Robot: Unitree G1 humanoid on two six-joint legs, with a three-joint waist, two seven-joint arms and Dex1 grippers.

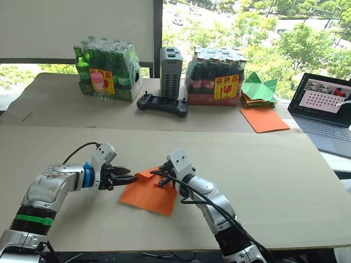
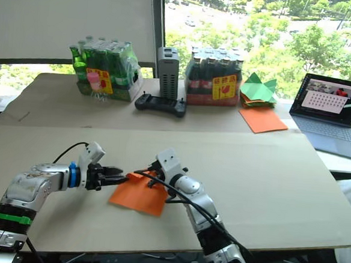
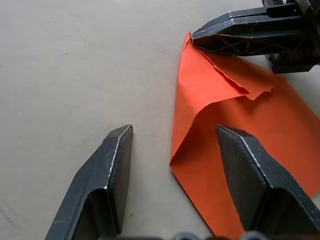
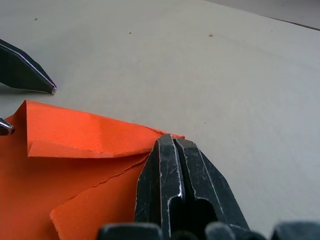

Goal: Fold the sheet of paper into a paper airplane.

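I am making an early corner fold: right gripper (image 1: 158, 173) fingers pressed together, seemingly pinning the sheet of paper (image 1: 150, 193); left gripper (image 1: 126, 176) fingers spread, needing to close on its edge.

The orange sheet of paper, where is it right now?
The sheet of paper lies on the near part of the table, between the left gripper and right gripper, far from the laptop.
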